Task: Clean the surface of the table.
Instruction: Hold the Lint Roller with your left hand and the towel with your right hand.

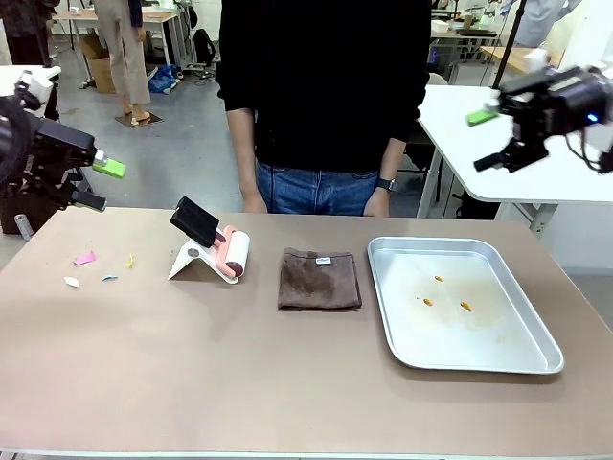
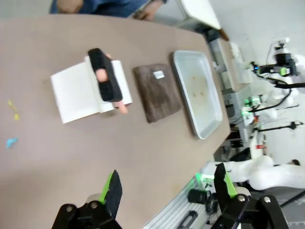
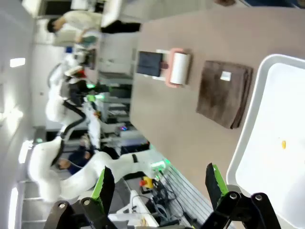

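Note:
The tan-brown table [image 1: 239, 364] carries small paper scraps, pink [image 1: 85, 258], yellow [image 1: 130, 260], white [image 1: 72, 282] and blue [image 1: 110, 278], near its left end. A lint roller [image 1: 218, 247] with a pink handle rests on a white stand, and a folded brown cloth [image 1: 319, 279] lies beside it. My left gripper [image 1: 101, 184] hangs open above the far left corner, holding nothing. High over the far right, my right gripper [image 1: 487, 140] is open and empty too. In the left wrist view, the gripper [image 2: 167, 188] looks down on the roller [image 2: 107, 81], cloth [image 2: 157, 92] and scraps [image 2: 12, 107]. In the right wrist view, the gripper [image 3: 159, 186] stands over the table [image 3: 171, 124].
A silver metal tray [image 1: 460, 335] with a few orange crumbs [image 1: 428, 301] lies on the right of the table. A person in a black top stands at the far edge, hands [image 1: 254, 203] down at the sides. A white table [image 1: 460, 144] stands behind on the right.

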